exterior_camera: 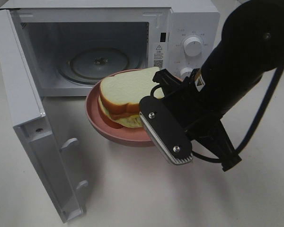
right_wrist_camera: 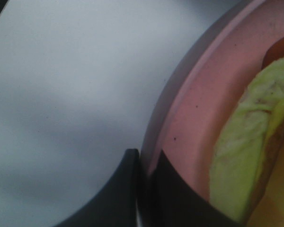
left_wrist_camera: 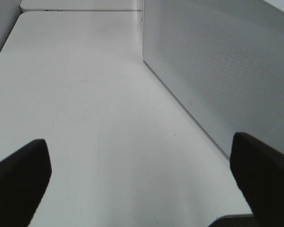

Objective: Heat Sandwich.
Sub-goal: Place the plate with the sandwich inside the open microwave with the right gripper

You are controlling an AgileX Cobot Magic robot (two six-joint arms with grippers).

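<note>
Black arm (exterior_camera: 246, 52), dark-fingered tool (right_wrist_camera: 141, 189)

The microwave cavity (exterior_camera: 85, 42) gaped open at 12 o'clock of the pink plate (exterior_camera: 92, 113); its swung-out door (exterior_camera: 23, 94) walled off 9 o'clock. Bare tabletop (exterior_camera: 132, 189) lay at 6 o'clock.

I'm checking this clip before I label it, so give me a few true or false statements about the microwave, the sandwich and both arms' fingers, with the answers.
1. The microwave door is open. True.
2. The sandwich lies on the glass turntable. False: it sits on the pink plate, outside, in front of the opening.
3. The right fingers are shut on the pink plate's rim. True.
4. The left fingers grip the sandwich. False: they stand wide open with nothing between them, over the table beside a white dotted panel.
</note>
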